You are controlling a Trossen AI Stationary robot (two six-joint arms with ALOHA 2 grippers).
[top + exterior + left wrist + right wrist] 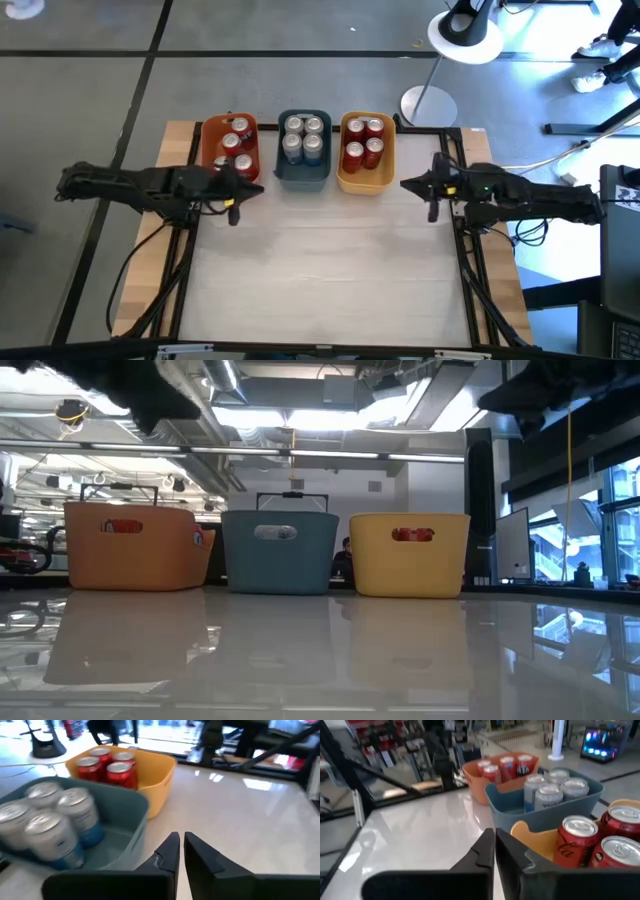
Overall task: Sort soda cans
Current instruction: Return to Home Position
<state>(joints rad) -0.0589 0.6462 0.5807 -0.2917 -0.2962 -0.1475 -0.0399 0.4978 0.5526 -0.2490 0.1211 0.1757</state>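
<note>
High: soda cans (303, 138) all sit in the orange bin (207, 140), blue-grey bin (303, 180) and yellow bin (364, 186) at the worktop's (330, 270) far edge. Left claw (256, 190) is just before the orange bin, right claw (405, 184) beside the yellow.
Low: nothing loose.
Left wrist: claw narrow, empty.
Right wrist: claw closed, empty.
Judgement: sorting looks done. Step in hand is homing, which calls for drawing both arms back clear of the bins.
</note>
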